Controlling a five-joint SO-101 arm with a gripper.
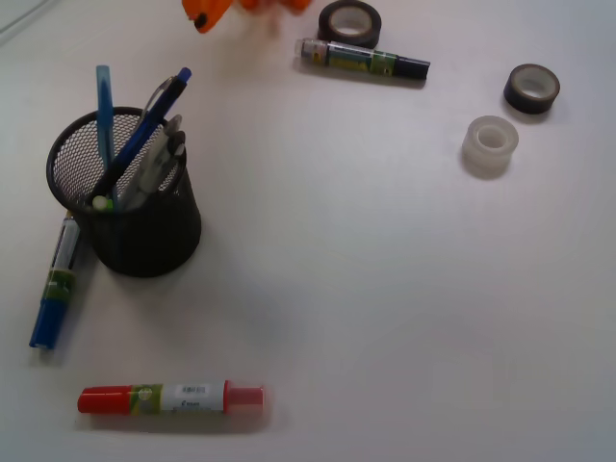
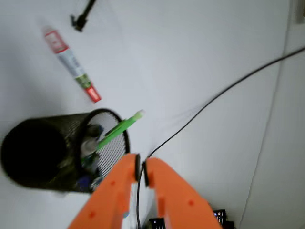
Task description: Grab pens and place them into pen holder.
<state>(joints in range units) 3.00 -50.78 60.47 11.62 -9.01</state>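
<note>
Currently your orange end effector (image 2: 141,169) is closed and empty behind and to the right of the round black wire-mesh pen holder (image 1: 125,192), which contains all five slim pens (image 1: 140,154).

You see the pens (image 1: 144,144) standing in the pen holder (image 1: 130,226). One marker (image 1: 55,284) lies touching its left side, another (image 1: 171,398) before it, the tape rolls (image 1: 491,144) far to its right.

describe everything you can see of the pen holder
The pen holder is a round black wire-mesh cup, standing upright on the white table's left side. Several pens lean inside it, among them a light blue one, a dark blue one and a green one. A blue-capped marker lies against its base.
</note>
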